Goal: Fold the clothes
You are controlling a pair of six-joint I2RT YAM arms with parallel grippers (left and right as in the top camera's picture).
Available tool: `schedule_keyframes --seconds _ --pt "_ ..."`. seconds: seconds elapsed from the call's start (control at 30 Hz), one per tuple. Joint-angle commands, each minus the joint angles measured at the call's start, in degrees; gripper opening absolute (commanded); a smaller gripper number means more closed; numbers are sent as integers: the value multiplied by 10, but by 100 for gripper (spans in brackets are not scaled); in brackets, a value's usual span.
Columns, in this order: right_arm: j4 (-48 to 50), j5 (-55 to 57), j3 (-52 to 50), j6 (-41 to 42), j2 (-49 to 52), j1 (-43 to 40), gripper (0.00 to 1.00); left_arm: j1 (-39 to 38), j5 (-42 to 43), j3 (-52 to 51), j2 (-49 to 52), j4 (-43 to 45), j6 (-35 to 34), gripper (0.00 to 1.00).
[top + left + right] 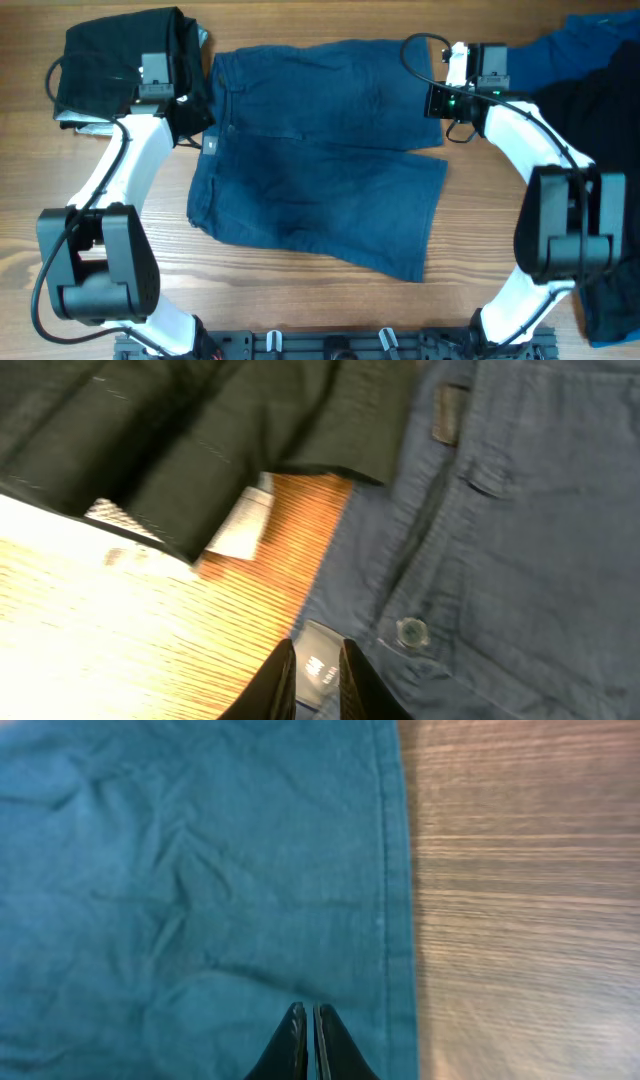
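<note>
**Navy shorts laid flat, a claw at each end**

The navy shorts (315, 150) are spread open in the middle of the worktop (300, 310). Their waistband is turned to the left of the overhead frame and their two legs to the right.

The left claw (315, 648) is set at the waistband edge. Its fingers are drawn almost together, and a small pale label (318, 672) on the band is seen through the narrow gap between them. A round button (410, 631) is seen just to the right of it in the wrist view.

The right claw (308, 1010) is placed at the upper leg's end, just inside the stitched hem (395, 870). Its fingers are pressed fully together over the cloth (whether any cloth is pinched between them cannot be told).

A folded black garment (110, 60) is seen at the upper left of the overhead frame, beside the waistband and partly covered by the left arm. A heap of dark and blue clothes (600, 80) is piled along the right edge, apart from the shorts.
</note>
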Motion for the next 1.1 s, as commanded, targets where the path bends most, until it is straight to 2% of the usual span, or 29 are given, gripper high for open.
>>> schedule_keyframes --seconds 0.0,0.13,0.33,0.6,0.7,0.83,0.87,0.93,1.0,1.07 --pt "31 -50 -8 -32 61 3 4 6 -9 5 4 -1 -10 16" --pt "51 -7 -8 -27 95 3 4 6 -9 4 12 -4 -10 17" --pt "41 184 -8 -11 95 -11 4 6 -9 4 21 -19 -10 16" --pt "99 189 -3 -28 95 -35 4 6 -8 4 21 -35 -10 14" --pt "89 134 30 -62 93 -32 5 5 -5 4 21 -40 -10 12" --pt "12 77 114 -48 66 -32 10 5 27 4 20 -51 -4 10" --pt "-31 71 143 -33 48 -32 17 5 28 4 18 -67 -4 10" --pt "-123 70 184 -2 9 -32 18 6 28 4 10 -103 -6 5" --pt "-232 69 202 28 -47 -32 18 6 29 4 -13 -145 -28 4" --pt "-323 70 202 45 -101 -32 26 2 29 4 -45 -172 -61 4"
